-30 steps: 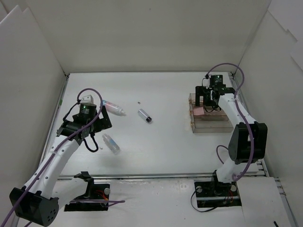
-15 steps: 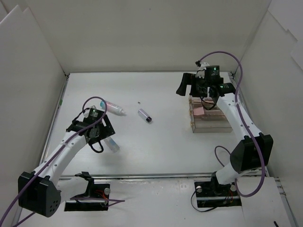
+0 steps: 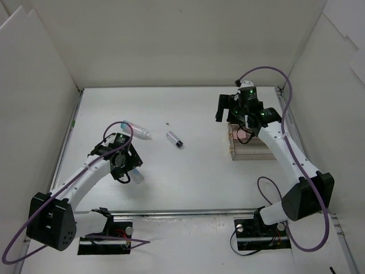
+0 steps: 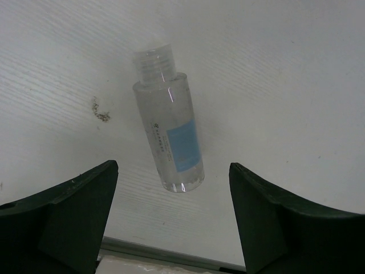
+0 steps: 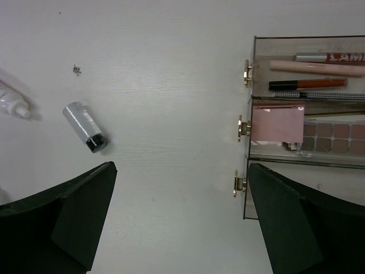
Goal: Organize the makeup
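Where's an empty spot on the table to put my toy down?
The biggest bare patch lies between the vial and the box. The far strip of table behind the pink bottle is free too. It is crowded where the left gripper hangs over the clear bottle, and in the box's trays with pencils and palette.

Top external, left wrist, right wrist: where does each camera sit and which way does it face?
Top external: high behind the bases, looking down on the table; left arm, right arm show.
Left wrist: looks down at a clear bottle between its fingers.
Right wrist: looks down at a grey vial and the organizer; fingers at bottom.
Shared: top and right wrist both show the vial.
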Controlling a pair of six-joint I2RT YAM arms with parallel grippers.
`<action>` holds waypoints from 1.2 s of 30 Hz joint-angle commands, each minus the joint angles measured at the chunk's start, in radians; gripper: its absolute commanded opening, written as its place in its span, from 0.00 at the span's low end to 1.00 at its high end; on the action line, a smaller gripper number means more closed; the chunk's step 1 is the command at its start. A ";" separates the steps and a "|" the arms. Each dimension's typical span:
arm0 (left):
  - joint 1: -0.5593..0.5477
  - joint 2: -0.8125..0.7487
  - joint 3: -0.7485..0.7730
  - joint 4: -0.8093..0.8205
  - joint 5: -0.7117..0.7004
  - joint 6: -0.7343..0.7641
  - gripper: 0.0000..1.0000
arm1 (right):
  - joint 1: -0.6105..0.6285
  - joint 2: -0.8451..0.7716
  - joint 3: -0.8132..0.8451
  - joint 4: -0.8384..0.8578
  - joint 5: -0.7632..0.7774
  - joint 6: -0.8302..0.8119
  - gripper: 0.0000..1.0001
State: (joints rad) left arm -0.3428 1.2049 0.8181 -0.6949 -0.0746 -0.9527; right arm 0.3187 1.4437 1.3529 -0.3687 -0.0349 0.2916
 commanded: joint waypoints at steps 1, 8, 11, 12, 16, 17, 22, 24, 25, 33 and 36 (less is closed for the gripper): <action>-0.013 0.011 -0.008 0.041 -0.005 -0.055 0.73 | -0.027 -0.069 -0.038 0.033 -0.004 0.021 0.98; -0.022 0.088 -0.039 0.078 -0.008 -0.097 0.67 | 0.034 -0.103 -0.060 0.027 0.141 -0.046 0.98; -0.022 0.139 -0.022 0.084 -0.016 -0.100 0.63 | 0.045 -0.106 -0.070 0.027 0.141 -0.052 0.98; -0.022 0.160 -0.017 0.089 -0.017 -0.100 0.59 | 0.055 -0.108 -0.075 0.025 0.142 -0.058 0.98; -0.022 0.196 -0.002 0.107 -0.037 -0.092 0.43 | 0.071 -0.112 -0.086 0.024 0.141 -0.074 0.98; -0.022 0.202 0.004 0.110 -0.042 -0.086 0.38 | 0.075 -0.115 -0.089 0.024 0.138 -0.075 0.98; -0.022 0.223 0.021 0.144 -0.037 -0.038 0.00 | 0.085 -0.124 -0.097 0.022 0.107 -0.088 0.97; -0.044 0.199 0.035 0.147 -0.051 0.009 0.00 | 0.086 -0.129 -0.095 0.022 0.058 -0.091 0.97; -0.067 0.180 0.052 0.155 -0.079 0.029 0.00 | 0.089 -0.129 -0.092 0.022 0.011 -0.089 0.97; -0.182 -0.157 0.069 0.460 -0.082 0.467 0.00 | 0.112 -0.135 -0.025 0.024 -0.238 -0.068 0.88; -0.191 -0.240 0.038 0.644 0.062 0.596 0.00 | 0.138 -0.135 0.026 0.025 -0.296 -0.065 0.86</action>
State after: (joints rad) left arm -0.5259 1.0203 0.8303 -0.3103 -0.1089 -0.5823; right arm 0.4313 1.3464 1.2938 -0.3851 -0.2184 0.2195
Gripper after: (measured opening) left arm 0.397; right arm 0.865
